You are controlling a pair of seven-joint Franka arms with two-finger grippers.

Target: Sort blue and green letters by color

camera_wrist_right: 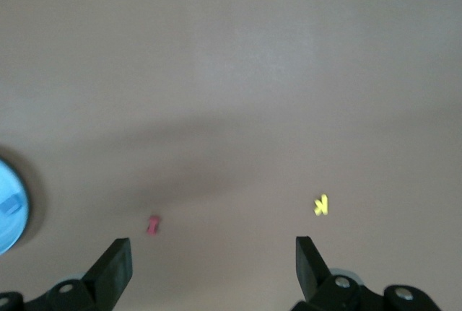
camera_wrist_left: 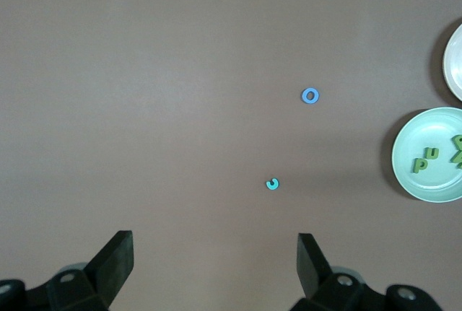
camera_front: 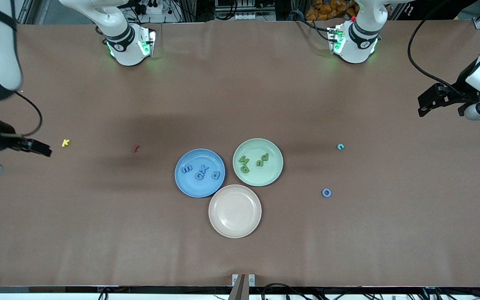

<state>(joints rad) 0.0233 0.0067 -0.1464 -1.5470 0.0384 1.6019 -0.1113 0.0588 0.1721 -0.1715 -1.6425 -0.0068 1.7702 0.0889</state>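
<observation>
Most of the sorting looks done. The blue plate (camera_front: 199, 172), near the middle of the desk and somewhat toward the front-camera edge, holds four blue letters (camera_front: 201, 171), and the green plate (camera_front: 258, 162), touching it on the side toward the left arm's end, holds four green letters (camera_front: 253, 161). A white plate (camera_front: 235, 211), nearer the front-camera edge and touching both, is bare. What seems left is a blue o (camera_front: 326, 192) lying loose on the desk (camera_front: 240, 104) toward the left arm's end, well apart from the plates; it belongs with the blue ones. A teal c (camera_front: 340, 146) lies farther from the front camera than the o; whether it counts as blue or green I cannot tell, so it may or may not need moving. A yellow k (camera_front: 65, 143) and a dark red letter (camera_front: 136, 148) lie toward the right arm's end and are neither color, so they likely stay put. The left gripper (camera_front: 423, 103) hangs high near the left arm's end of the desk, fingers spread apart and empty, with the o and c in its wrist view. The right gripper (camera_front: 42, 148) hangs near the right arm's end, close to the k, its fingers also apart and holding nothing. Neither touches a letter.
</observation>
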